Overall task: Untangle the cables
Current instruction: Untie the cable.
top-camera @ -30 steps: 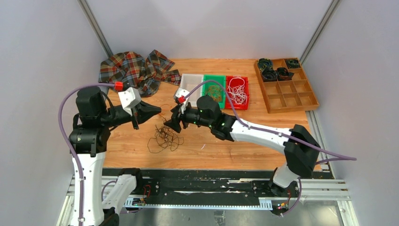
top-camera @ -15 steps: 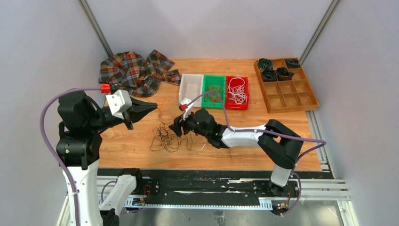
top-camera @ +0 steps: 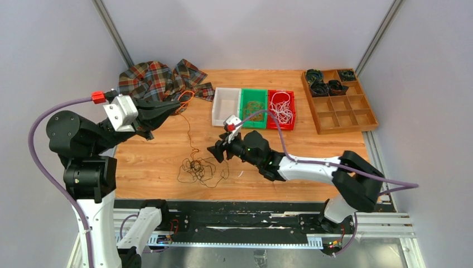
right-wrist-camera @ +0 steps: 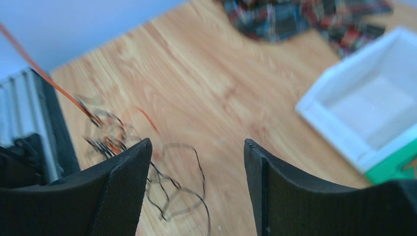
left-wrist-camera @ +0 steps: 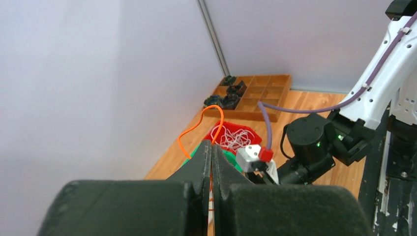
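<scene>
Your left gripper [top-camera: 178,105] is clamped on an orange cable [top-camera: 187,96], raised above the table [top-camera: 145,162]. The strand runs down into the tangle of black cables [top-camera: 202,170] near the front edge. Your right gripper [top-camera: 215,152] hangs with jaws apart just beside that tangle, holding nothing. Behind it stand three bins in a row: the white bin [top-camera: 225,105], the green bin [top-camera: 242,111] holding copper wires [top-camera: 255,109], and the red bin [top-camera: 280,126] holding white cables [top-camera: 280,106]. The wooden tray [top-camera: 340,103] has dark rolls [top-camera: 326,85] in its far compartments.
</scene>
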Robot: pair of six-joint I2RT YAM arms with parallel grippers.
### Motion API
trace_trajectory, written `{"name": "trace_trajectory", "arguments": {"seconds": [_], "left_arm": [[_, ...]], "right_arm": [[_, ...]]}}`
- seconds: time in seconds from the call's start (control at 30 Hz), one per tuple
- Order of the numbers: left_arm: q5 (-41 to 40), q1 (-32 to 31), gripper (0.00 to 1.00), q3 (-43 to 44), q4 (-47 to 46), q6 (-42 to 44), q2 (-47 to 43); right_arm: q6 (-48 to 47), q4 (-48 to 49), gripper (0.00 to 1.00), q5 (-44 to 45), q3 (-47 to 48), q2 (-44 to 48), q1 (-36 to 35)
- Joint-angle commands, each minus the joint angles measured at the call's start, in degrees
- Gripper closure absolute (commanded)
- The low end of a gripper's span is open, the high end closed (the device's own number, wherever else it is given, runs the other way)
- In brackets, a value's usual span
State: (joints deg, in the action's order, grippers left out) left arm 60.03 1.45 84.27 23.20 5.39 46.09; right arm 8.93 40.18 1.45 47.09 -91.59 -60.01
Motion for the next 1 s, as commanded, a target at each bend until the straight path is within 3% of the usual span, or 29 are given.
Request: {"name": "trace_trajectory", "arguments": {"seconds": [0.0, 0.23, 0.43, 0.57, 0.7, 0.97], "left_arm": [[2.3, 0.4, 1.00, 2.0, -5.5, -4.5, 0.5], [3.2, 0.4, 1.00, 2.1, -4.7, -3.9, -0.2], [3.2, 0.4, 1.00, 2.8, -3.3, -2.6, -0.3], [2.7, 0.4, 1.00, 3.7, -0.5, 0.2, -0.3], [2.0, 0.4, 0.99, 3.4, 0.8, 2.2, -0.9], [2.5, 0.4, 0.99, 2.6, 0.1, 1.3, -1.0]], "right_arm": [[-2.2, -0.5, 0.31, -6.2, 5.7, 6.0, -0.4], [-4.2, -4.7, 0.30, -17.7, 16.4, 3.2, -0.6], [-2.8, -6.7, 0.36, -17.9, 19.9, -0.6, -0.6], [-2.6, -8.1, 0.33, -12.7, 17.6, 1.0, -0.3], [-2.4, -5.7, 0.29, -8.7, 9.5, 6.3, 1.2], [-4.4, -3.0, 0.28, -18.6, 5.8, 11.0, 1.1]]}}
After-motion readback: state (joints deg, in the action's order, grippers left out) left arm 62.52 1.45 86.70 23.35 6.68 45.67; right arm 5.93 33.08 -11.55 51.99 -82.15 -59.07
